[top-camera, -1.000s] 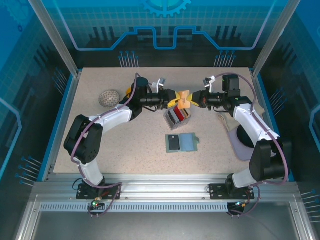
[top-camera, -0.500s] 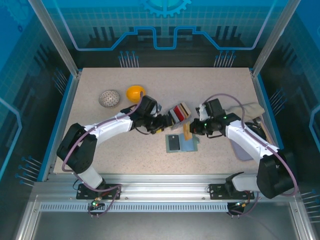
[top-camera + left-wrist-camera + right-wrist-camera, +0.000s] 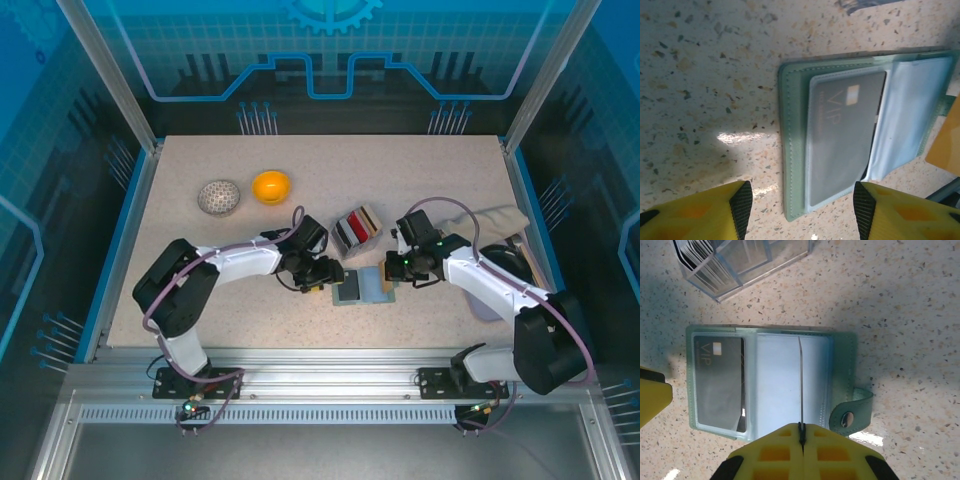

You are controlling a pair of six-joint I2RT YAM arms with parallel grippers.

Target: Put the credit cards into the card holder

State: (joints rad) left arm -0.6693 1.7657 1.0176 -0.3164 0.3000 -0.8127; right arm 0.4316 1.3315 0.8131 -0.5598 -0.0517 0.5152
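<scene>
Finding card holder (image 3: 362, 288) lying open & flat on table (image 3: 440, 170), nr table's middle, just at 6 o'clock of clear box (image 3: 378, 219) w/ red, black & pale cards (image 3: 350, 232) standing in it. Noting both grippers down low: left gripper (image 3: 322, 284) at holder's 9 o'clock edge, right gripper (image 3: 393, 272) at its 3 o'clock side. Also spotting orange round thing (image 3: 271, 186) at 10 o'clock of box, grey patterned ball (image 3: 219, 197) at 9 o'clock of that, pale cloth (image 3: 495, 220) out at 3 o'clock of box

Right wrist cam: seeing yellow fingers (image 3: 772, 455) pinched tight on tan card (image 3: 801, 390), viewed edge-on as thin dark line, standing upright over holder's blue-grey pocket leaf (image 3: 777, 380), btwn dark VIP card (image 3: 717, 385) at 9 o'clock & snap tab (image 3: 856, 409) at 4 o'clock. Unable to tell re card's lower edge: touching pocket or already in a slot

Left wrist cam: seeing left fingers (image 3: 695, 214) standing well apart, gripping nothing, straddling holder's corner at 6 o'clock of frame. Also seeing VIP card sitting inside clear sleeve on one leaf, blue-grey leaf lying at its 3 o'clock, tan card's face peeking in at 3 o'clock frame edge
</scene>
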